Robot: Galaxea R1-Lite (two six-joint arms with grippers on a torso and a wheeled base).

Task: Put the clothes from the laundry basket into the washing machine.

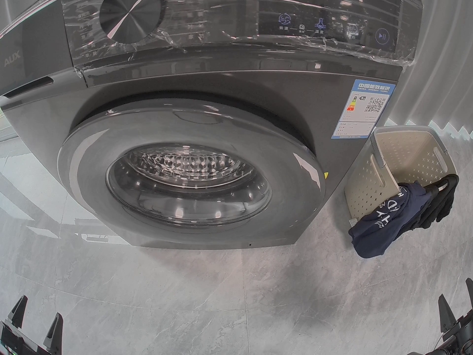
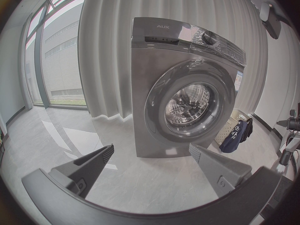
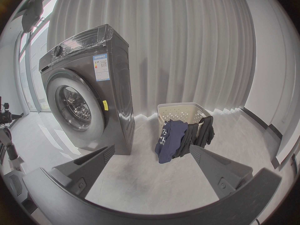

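Clothes (image 1: 389, 218) hang over the laundry basket (image 1: 416, 146) rim, just right of the washing machine (image 1: 276, 89). Door (image 1: 189, 183) is shut. Left tool (image 2: 150, 147) and right tool (image 3: 151, 147) are spread, empty. Risk: a shut door blocks loading, and tugging the clothes may tip the basket.

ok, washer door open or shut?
Shut. The door sits flush against the washer front in the head and right wrist views, its glass covering the opening.
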